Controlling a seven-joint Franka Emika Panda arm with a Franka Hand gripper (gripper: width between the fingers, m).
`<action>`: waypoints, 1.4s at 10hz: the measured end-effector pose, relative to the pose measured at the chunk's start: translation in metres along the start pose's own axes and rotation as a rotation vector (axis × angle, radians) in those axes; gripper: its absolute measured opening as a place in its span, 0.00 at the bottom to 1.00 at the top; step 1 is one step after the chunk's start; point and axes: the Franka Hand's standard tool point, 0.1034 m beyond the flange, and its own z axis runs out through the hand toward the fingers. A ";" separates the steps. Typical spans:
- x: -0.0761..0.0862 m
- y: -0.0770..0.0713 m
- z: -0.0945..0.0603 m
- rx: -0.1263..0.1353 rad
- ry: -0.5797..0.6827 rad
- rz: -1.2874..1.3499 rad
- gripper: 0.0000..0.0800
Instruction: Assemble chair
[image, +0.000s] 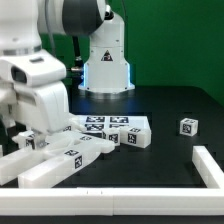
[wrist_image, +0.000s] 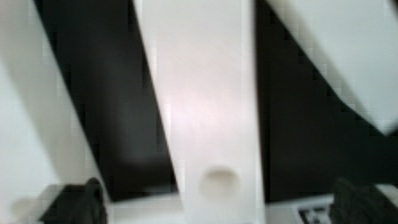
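Saw chair bars (image: 60, 165) lying nearest on the black counter (image: 170, 150), at the exterior view's left. Found the hand (wrist_image: 210, 205) spread wide over one long bar (wrist_image: 205, 100), with fingers (wrist_image: 71, 203) clear of its sides. Noted tagged panels (image: 112, 128) behind, and a small tagged block (image: 188, 125) well apart toward the exterior view's right.

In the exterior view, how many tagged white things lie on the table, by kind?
Marker board: 1
Thick tagged panel: 1
Long bars: 2, as far as visible
Small tagged blocks: 2
Total: 6
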 end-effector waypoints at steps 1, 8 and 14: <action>0.007 -0.001 -0.006 -0.005 -0.012 0.085 0.81; 0.018 -0.033 -0.001 -0.026 -0.019 0.306 0.81; 0.037 -0.050 0.002 -0.006 0.012 0.577 0.81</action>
